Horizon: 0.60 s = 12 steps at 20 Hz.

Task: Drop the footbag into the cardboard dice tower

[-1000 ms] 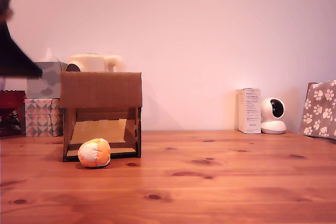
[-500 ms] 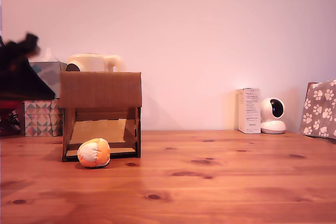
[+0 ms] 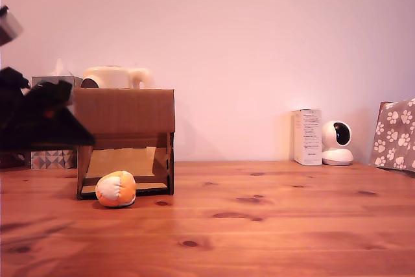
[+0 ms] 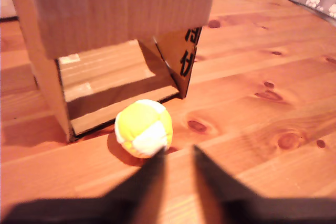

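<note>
The footbag (image 3: 116, 189), orange and white, lies on the wooden table just in front of the cardboard dice tower's (image 3: 124, 141) lower opening. In the wrist view the footbag (image 4: 143, 128) looks yellow and white and sits before the tower (image 4: 115, 9) and its sloped ramp. My gripper (image 4: 177, 153) hovers just short of the footbag. Its two dark fingers (image 4: 153, 169) stand a little apart with nothing between them. In the exterior view my arm (image 3: 39, 121) is a dark blur at the left, overlapping the tower's left edge.
A patterned tissue box (image 3: 53, 158) peeks out under the arm, and a cream vessel (image 3: 117, 77) stands behind the tower. At the exterior view's right are a white carton (image 3: 307, 136), a small white camera (image 3: 337, 143) and a paw-print cloth (image 3: 395, 134).
My arm has come in from the exterior view's left, lower and closer to the tower. The footbag and the tower have stayed where they were.
</note>
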### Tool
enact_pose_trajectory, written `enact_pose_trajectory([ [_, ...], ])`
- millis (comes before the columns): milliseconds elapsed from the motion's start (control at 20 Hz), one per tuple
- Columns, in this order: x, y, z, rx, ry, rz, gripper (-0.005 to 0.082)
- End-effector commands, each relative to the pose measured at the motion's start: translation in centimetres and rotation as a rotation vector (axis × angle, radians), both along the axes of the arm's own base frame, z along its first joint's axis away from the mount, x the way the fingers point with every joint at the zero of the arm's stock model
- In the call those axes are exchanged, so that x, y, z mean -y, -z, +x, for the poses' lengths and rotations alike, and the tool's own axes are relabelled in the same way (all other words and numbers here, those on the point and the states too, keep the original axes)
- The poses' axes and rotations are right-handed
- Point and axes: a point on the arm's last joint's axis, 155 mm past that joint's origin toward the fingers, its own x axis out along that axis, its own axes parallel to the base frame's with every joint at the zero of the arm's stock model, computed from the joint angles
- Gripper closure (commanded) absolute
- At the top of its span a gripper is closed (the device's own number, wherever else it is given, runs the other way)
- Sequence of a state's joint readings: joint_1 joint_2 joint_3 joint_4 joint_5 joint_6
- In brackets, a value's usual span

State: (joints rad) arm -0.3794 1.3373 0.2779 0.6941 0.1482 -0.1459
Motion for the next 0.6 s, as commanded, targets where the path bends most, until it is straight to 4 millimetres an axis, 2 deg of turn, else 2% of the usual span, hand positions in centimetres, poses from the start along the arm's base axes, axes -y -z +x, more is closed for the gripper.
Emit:
enact_pose_trajectory([
  [0,0.4,0.3,0.7,0.004,0.011,0.017,-0.0013],
  [250,1.6,1.7,3.1,-0.010,0.032,0.065,-0.0013],
  [550,2.5,4.6,5.8,-0.043,0.050,0.145,-0.0013],
])
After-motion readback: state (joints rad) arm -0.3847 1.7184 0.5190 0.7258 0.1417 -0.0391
